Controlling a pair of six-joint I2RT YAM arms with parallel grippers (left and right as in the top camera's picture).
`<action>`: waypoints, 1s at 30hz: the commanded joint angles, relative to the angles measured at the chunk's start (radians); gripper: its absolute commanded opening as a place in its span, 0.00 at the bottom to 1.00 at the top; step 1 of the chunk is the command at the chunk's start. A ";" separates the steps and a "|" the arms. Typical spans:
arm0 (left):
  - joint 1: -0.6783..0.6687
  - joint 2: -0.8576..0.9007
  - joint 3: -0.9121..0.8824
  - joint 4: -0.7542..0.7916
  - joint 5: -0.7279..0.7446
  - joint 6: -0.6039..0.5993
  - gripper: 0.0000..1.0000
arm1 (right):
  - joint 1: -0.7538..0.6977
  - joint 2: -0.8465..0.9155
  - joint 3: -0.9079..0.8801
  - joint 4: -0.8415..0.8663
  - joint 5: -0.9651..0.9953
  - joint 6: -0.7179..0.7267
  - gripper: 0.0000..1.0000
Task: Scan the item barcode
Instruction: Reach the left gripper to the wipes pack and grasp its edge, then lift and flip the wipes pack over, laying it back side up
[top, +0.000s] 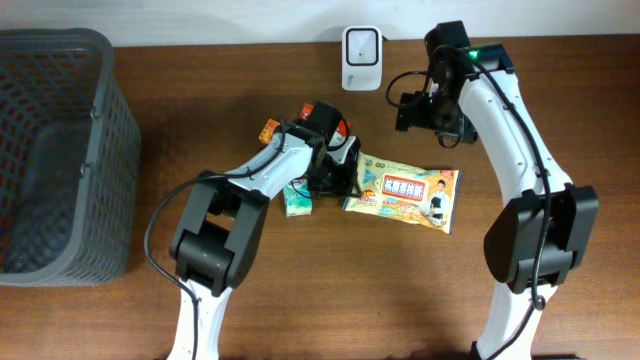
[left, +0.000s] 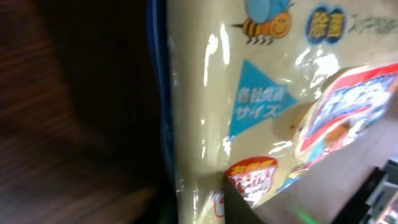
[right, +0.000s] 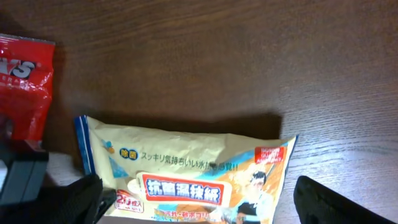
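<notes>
The left fingers (top: 340, 178) sit at the left end of the pack (top: 410, 192), in the middle of the overhead frame. They are closing on it; the left wrist view is filled by the wrapper, and the fingers themselves do not show clearly. The right fingers (right: 336, 202) stand wide apart and hold nothing, with the pack lying between and beyond them in the right wrist view.

The pack is a flat, cream plastic wrapper with a blue edge, a bee picture, a red-bordered label and Japanese print. It lies face up on the table (top: 600, 120).

There is one pack, one white scanner (top: 361, 58) at top centre, one grey basket (top: 60, 60) at left, one red packet (right: 25, 81) and one small green box (top: 298, 206).
</notes>
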 joint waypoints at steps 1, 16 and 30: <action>-0.006 0.057 -0.021 -0.006 -0.039 -0.005 0.00 | -0.002 -0.020 0.018 0.000 0.016 0.012 0.98; 0.042 -0.107 0.316 -0.402 -0.571 0.011 0.00 | -0.002 -0.020 0.018 0.000 0.016 0.012 0.99; 0.080 -0.371 0.428 -0.547 -0.885 0.011 0.00 | -0.002 -0.020 0.018 0.000 0.016 0.012 0.99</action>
